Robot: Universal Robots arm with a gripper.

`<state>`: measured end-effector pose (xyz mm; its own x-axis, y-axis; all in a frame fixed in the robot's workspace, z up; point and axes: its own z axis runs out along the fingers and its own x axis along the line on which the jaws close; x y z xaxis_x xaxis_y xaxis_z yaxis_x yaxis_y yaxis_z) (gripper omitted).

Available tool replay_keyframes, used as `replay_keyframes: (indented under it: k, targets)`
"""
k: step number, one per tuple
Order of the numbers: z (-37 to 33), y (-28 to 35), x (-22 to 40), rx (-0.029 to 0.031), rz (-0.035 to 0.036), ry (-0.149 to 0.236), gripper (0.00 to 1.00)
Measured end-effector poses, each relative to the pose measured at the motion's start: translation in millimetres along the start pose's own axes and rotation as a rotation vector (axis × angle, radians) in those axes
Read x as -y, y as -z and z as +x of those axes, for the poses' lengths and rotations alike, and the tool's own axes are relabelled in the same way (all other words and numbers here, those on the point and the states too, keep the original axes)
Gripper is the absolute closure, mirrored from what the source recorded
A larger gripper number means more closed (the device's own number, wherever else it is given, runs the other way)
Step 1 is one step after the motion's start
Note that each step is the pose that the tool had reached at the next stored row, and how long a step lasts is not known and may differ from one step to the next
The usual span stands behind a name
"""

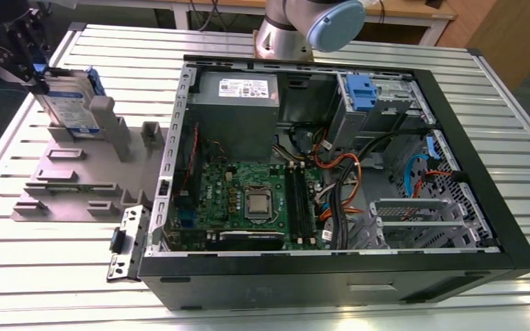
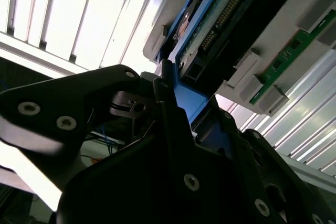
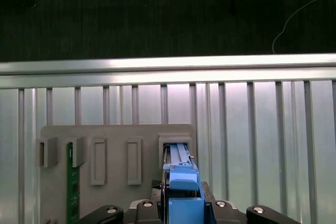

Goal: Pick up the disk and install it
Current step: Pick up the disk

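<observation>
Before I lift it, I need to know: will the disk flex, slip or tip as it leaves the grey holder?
Probably stiff: the disk is a flat metal slab in a blue bracket. The smooth plastic under the fingers may slip. Standing on edge in the grey holder, it could tip if released.

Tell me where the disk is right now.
The disk stands on edge in the grey holder tray at the exterior view's left, outside the open computer case, with the gripper at its top edge.
</observation>
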<state>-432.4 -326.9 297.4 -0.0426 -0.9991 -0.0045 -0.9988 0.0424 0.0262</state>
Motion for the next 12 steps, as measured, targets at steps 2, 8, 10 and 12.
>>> replay_keyframes:
  k: [2, 8, 10, 12]
  targets:
    - [0.0, 2.6, 0.0, -0.0001, -0.0001, 0.000, 0.64]
    - [-0.1, 14.9, -0.4, 0.0000, 0.0000, 0.000, 0.64]
    - [-0.1, 16.8, -0.4, -0.0001, -0.0001, 0.000, 0.64]
    - [-0.1, 19.0, -0.5, 0.0000, 0.0000, 0.000, 0.64]
